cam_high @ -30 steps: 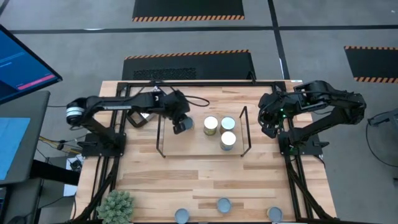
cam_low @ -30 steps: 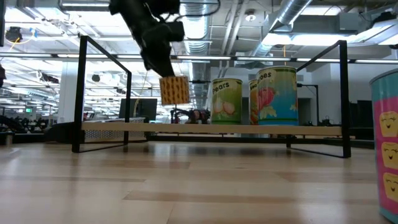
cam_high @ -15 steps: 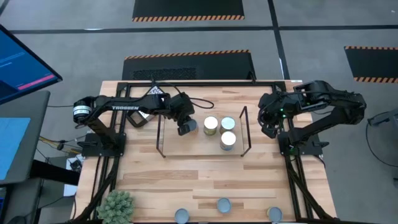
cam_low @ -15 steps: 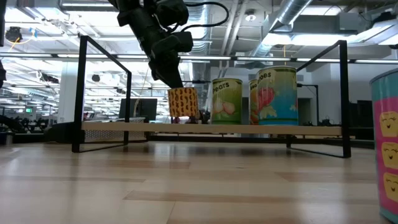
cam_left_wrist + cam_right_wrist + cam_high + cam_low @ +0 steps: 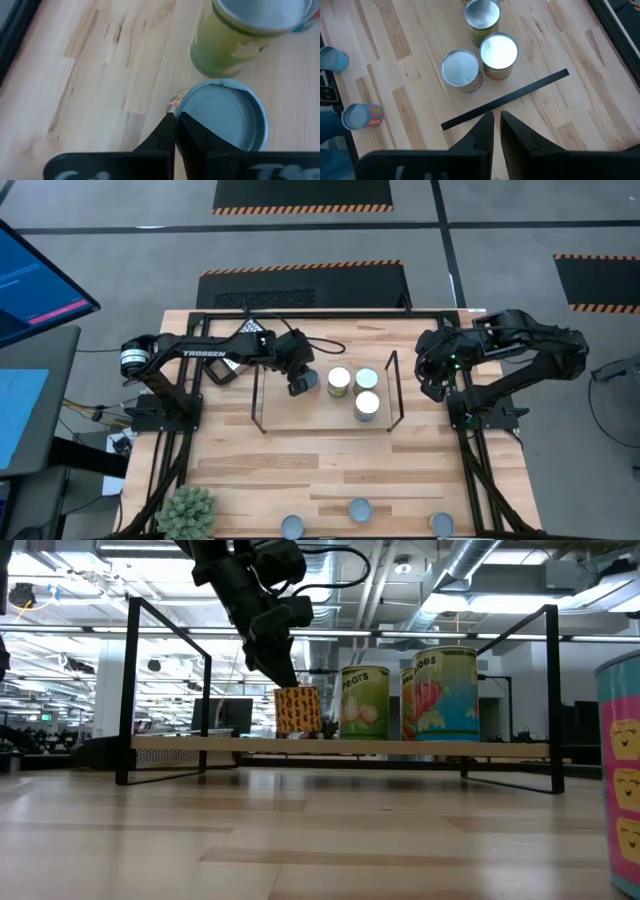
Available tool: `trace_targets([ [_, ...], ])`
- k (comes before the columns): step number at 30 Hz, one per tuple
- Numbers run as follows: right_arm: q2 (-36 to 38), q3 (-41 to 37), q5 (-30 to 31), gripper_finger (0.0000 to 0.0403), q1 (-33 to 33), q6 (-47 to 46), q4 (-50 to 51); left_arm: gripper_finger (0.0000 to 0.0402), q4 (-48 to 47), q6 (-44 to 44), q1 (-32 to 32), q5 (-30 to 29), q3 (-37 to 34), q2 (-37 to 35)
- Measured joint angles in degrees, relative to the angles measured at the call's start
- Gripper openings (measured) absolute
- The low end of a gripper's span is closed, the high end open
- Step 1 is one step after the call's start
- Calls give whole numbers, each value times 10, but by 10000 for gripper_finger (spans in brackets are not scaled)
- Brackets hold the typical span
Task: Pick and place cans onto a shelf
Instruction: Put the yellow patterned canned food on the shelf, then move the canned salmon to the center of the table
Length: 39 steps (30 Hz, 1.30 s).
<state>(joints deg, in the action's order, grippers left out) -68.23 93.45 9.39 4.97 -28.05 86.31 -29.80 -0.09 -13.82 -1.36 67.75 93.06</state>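
Inside the wire shelf (image 5: 262, 395), left tool (image 5: 290, 683) grips a round can (image 5: 297, 710).

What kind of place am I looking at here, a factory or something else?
Probably a robotics lab or test space in an industrial-style building: exposed ceiling ducts, hazard-striped floor mats, and two robot arms at a wooden table with a monitor beside it.

Even, bright overhead lighting; soft shadows on the pale wooden bench (image 5: 330, 460); nearest pink can (image 5: 622, 775) blurred.
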Motion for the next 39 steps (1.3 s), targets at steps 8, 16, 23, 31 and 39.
trace_targets([
  [8,0,0,1,59,0,0,0,4,-2,0,0,1,0,0],
  [16,0,0,1,59,0,0,0,33,-2,-6,0,-4,0,0],
  [23,0,0,1,59,0,0,0,49,-2,-11,0,-7,0,0],
  [31,0,0,0,59,0,0,0,53,-19,-72,6,12,57,-16],
  [39,0,0,0,59,0,9,1,54,-114,-180,103,189,152,-18],
])
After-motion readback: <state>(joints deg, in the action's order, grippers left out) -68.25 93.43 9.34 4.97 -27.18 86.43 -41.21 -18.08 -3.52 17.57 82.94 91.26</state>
